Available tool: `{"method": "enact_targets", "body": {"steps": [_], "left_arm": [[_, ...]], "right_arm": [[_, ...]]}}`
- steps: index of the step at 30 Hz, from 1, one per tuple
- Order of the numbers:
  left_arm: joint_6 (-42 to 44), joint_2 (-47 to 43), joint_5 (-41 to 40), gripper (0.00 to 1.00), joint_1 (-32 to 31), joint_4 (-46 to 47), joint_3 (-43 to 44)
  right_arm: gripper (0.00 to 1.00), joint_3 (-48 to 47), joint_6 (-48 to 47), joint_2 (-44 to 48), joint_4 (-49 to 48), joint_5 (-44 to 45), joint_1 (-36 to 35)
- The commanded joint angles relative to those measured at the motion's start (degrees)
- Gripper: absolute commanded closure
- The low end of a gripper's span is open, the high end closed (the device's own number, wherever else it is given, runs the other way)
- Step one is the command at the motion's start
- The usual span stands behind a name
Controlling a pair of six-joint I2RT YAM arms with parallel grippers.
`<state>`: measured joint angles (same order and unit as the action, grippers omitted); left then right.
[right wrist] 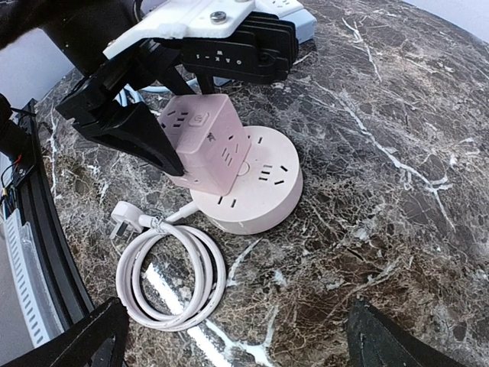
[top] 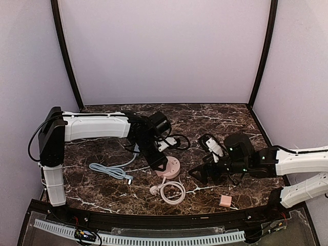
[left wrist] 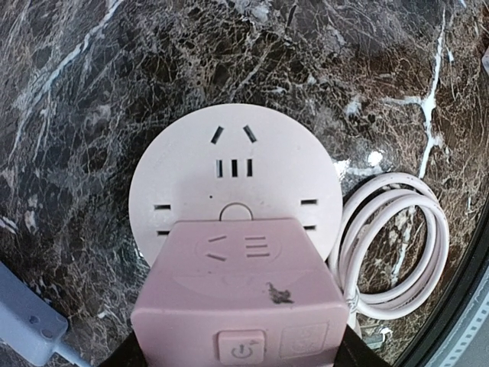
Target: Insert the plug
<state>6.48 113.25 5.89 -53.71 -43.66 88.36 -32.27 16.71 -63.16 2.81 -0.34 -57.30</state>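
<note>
One grip matters: left gripper [top: 157,162], clenched on pink cube plug [left wrist: 241,306], should square it over round socket [left wrist: 229,149], then press straight down; right gripper [top: 202,173] gapes empty.

Three views, one shared spot
Top camera overlooks the whole table [top: 215,115] from the near edge; left wrist looks straight down, close, on the round socket [left wrist: 229,141]; right wrist sees it slantwise from the right.

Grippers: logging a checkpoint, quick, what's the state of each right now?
Left gripper: closed on the pink cube plug.
Right gripper: open, holding nothing.
</note>
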Motion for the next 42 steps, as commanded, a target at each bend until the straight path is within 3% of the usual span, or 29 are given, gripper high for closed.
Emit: {"method": "enact_targets", "body": {"steps": [1, 14, 20, 24, 28, 31, 35, 37, 38, 42], "left_arm": [[5.0, 8.6, -2.1, 0.99, -0.1, -0.7, -3.8], [20.7, 10.9, -1.9, 0.99, -3.8, -1.6, 3.6], [22.7, 12.2, -3.2, 0.96, -4.1, -3.4, 6.2], [21.7, 12.3, -8.6, 0.92, -4.4, -2.9, 7.7], [21.0, 11.6, -9.4, 0.73, -4.5, -3.8, 9.3], [20.4, 11.1, -9.5, 0.51, -4.5, -3.8, 10.0], [20.3, 10.0, -8.9, 0.28, -4.5, -3.2, 10.3], [20.3, 8.3, -8.3, 0.07, -4.5, -2.6, 10.0], [20.2, 7.7, -8.1, 0.03, -4.5, -2.4, 9.8], [18.4, 2.1, -8.2, 0.01, -4.5, 1.8, 6.2]], "right_arm": [[0.02, -1.5, -0.1, 1.4, -1.4, 2.1, 0.3], [0.01, -0.8, 6.6, 11.2, 5.8, 11.7, 0.3], [0.01, -0.3, 14.3, 15.0, 10.6, 15.6, 0.4], [0.01, -1.1, 18.8, 17.1, 15.1, 19.6, 0.3], [0.01, -3.0, 24.6, 17.7, 21.8, 20.6, 0.3], [0.01, -3.4, 27.0, 17.6, 24.7, 18.9, 0.3], [0.01, -3.3, 29.2, 17.1, 26.2, 16.8, 0.3], [0.01, -3.3, 29.7, 16.8, 26.9, 15.9, 0.3], [0.01, -3.1, 30.0, 16.7, 27.1, 15.7, 0.3], [0.01, -2.2, 31.6, 15.7, 28.5, 15.0, 0.3]]}}
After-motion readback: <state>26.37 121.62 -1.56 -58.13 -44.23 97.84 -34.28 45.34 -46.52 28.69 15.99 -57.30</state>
